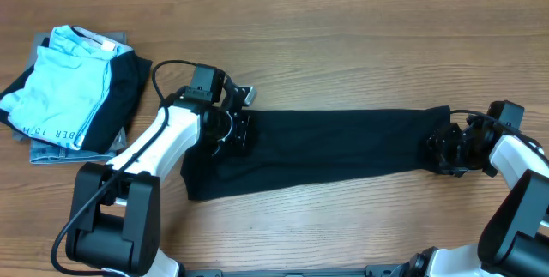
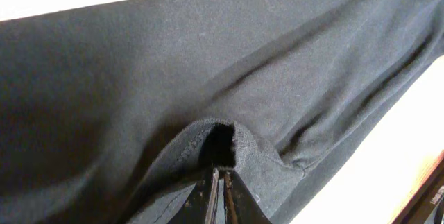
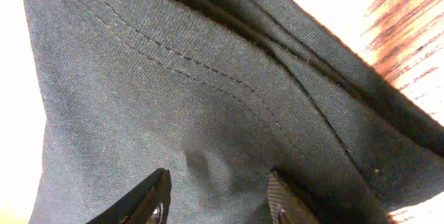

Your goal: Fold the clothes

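On the wooden counter (image 1: 343, 20), one plain black soft T-shirt (image 1: 334, 148) is stretched long between two claws; the left claw (image 2: 220, 181) is clenched on its edge, the right claw (image 3: 220, 197) is spread.

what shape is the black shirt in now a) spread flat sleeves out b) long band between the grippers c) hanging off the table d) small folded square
b: the black T-shirt lies as one long band on the table, running from the left gripper to the right gripper.
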{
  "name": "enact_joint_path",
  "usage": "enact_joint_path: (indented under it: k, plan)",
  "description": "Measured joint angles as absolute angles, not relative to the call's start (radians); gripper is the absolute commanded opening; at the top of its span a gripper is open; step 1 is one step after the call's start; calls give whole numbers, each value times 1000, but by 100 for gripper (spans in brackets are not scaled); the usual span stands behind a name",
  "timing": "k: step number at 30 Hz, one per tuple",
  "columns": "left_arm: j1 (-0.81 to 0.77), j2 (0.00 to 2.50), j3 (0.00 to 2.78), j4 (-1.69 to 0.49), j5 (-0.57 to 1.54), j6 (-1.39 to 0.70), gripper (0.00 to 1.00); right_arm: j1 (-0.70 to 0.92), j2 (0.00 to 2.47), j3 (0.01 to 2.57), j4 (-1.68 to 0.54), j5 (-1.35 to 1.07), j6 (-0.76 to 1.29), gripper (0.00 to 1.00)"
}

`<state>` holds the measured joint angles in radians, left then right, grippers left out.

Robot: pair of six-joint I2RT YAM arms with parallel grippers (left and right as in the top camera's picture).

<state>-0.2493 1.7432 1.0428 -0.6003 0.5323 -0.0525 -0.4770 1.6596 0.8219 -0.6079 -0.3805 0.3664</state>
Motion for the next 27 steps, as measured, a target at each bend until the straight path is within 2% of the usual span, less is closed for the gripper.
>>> enact_joint_path:
  k: [15, 27]
  plan:
    - [-249, 1744, 890, -418, 476, -57, 4, -477, 1660, 822, -609, -380, 366, 50]
    - [-249, 1737, 1202, -653, 487, -57, 7, -477, 1660, 823, -613, -380, 366, 50]
